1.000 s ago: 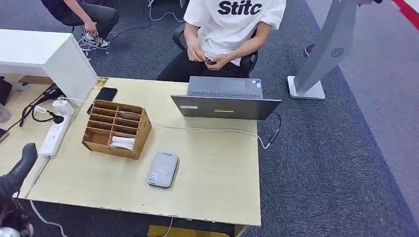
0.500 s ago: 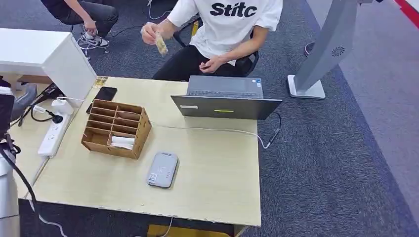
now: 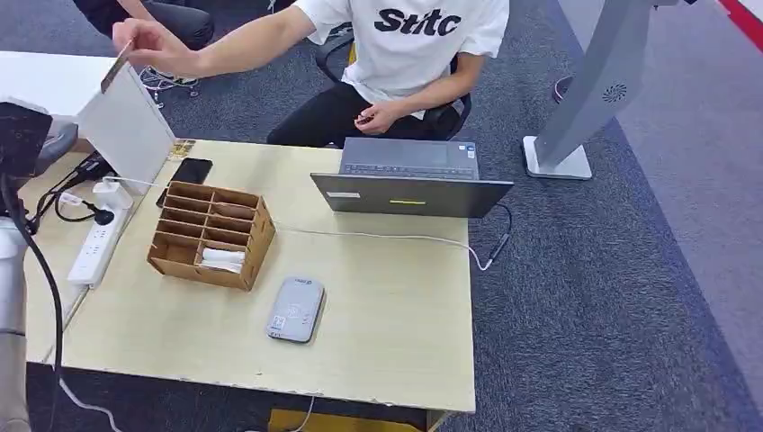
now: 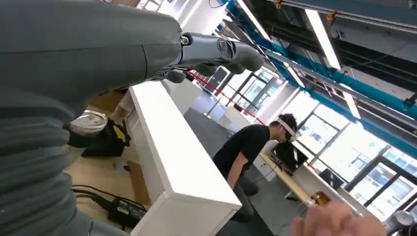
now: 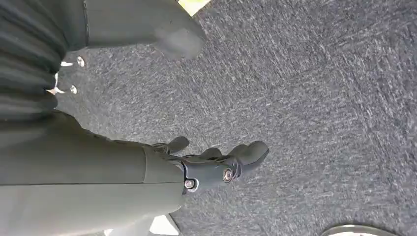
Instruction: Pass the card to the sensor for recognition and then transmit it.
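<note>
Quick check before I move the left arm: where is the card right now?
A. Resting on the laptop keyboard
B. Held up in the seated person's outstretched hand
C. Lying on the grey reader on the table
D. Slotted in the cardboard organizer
B. In the head view the person's hand holds the card out above the white box, toward the robot's left hand; nothing lies on the grey reader.

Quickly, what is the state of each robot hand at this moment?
Left hand: open, holding nothing.
Right hand: open, holding nothing, above the carpet.
</note>
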`<act>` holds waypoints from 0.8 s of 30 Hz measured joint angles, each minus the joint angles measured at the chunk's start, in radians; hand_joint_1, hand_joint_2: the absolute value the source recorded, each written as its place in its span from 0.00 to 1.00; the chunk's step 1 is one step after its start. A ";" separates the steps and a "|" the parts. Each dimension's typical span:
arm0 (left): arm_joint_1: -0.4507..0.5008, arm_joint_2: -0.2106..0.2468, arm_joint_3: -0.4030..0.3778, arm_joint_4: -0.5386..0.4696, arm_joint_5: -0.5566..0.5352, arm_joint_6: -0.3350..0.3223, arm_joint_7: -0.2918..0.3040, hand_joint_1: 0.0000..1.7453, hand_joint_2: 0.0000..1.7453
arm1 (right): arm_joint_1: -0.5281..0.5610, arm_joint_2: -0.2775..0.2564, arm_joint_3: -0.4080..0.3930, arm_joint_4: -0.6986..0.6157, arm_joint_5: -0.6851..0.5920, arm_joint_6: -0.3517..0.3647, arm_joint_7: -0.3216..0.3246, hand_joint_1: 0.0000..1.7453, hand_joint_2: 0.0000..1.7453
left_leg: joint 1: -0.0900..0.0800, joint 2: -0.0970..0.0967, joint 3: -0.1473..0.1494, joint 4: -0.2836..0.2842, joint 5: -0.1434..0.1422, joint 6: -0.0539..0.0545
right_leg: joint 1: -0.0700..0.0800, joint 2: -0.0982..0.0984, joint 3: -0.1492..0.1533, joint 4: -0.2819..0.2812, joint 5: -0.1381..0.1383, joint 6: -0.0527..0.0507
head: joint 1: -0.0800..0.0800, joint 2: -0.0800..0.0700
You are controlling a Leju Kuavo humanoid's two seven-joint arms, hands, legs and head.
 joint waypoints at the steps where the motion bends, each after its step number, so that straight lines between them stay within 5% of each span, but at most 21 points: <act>1: -0.001 -0.003 -0.008 0.005 -0.006 0.000 0.001 0.00 1.00 | 0.000 0.000 0.000 0.000 0.000 0.001 0.000 0.00 1.00 | 0.000 0.000 0.000 0.000 0.000 0.000 | 0.000 0.000 0.000 0.000 0.000 0.000 | 0.000 0.000; 19: -0.003 -0.032 -0.055 0.052 -0.029 -0.008 0.011 0.00 1.00 | 0.000 0.002 0.000 0.000 0.001 0.012 -0.003 0.00 1.00 | 0.000 0.000 0.000 0.000 0.000 0.000 | 0.000 0.000 0.000 0.000 0.000 0.000 | 0.000 0.000; 20: -0.002 -0.034 -0.058 0.052 -0.030 -0.011 0.011 0.88 1.00 | 0.000 0.003 0.000 0.000 -0.003 0.014 -0.007 0.00 1.00 | 0.000 0.000 0.000 0.000 0.000 0.000 | 0.000 0.000 0.000 0.000 0.000 0.000 | 0.000 0.000; 21: -0.002 -0.037 -0.063 0.052 -0.030 -0.013 0.011 1.00 1.00 | 0.000 0.003 0.000 0.000 -0.006 0.020 -0.011 0.00 1.00 | 0.000 0.000 0.000 0.000 0.000 0.000 | 0.000 0.000 0.000 0.000 0.000 0.000 | 0.000 0.000; 24: -0.001 -0.044 -0.071 0.052 -0.026 -0.018 0.010 1.00 1.00 | 0.000 0.005 0.000 0.000 -0.005 0.023 -0.014 0.00 1.00 | 0.000 0.000 0.000 0.000 0.000 0.000 | 0.000 0.000 0.000 0.000 0.000 0.000 | 0.000 0.000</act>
